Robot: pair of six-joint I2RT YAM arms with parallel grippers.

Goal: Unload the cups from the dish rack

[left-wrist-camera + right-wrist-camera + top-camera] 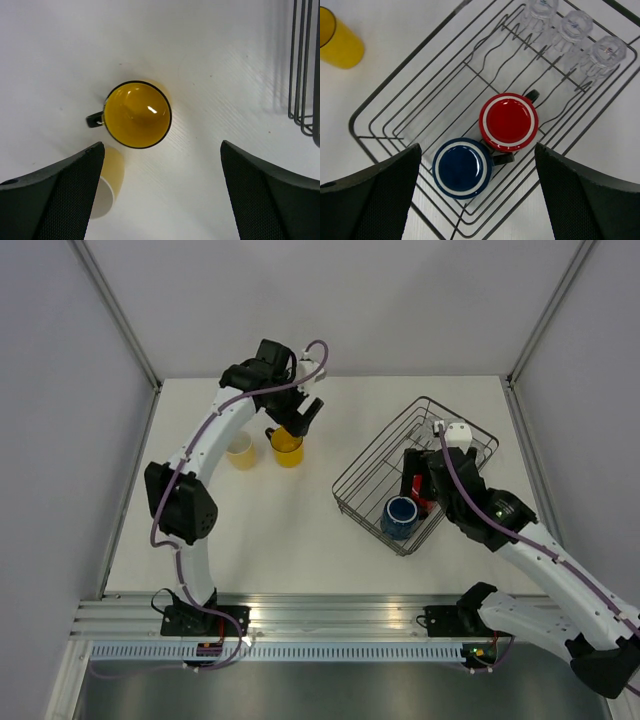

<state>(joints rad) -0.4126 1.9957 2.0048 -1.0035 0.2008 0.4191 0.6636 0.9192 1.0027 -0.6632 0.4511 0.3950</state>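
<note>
Hovering above the dish rack (pixel 370 127), the right tool (pixel 476 147) is held wide, likely to straddle the red mug (pixel 509 121) or dark blue mug (pixel 462 167) inside. Three tumblers (pixel 575 25) are kept there too. Left of the rack, both yellow mugs (pixel 137 115) are stood on the desk (pixel 210 60) beneath the wide left tool (pixel 160 150).

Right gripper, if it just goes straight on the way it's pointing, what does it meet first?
Most likely the rack's wires beyond the mugs: the tilted right gripper points past the dark blue mug. The red mug is close beside it, and depth is hard to judge.
</note>
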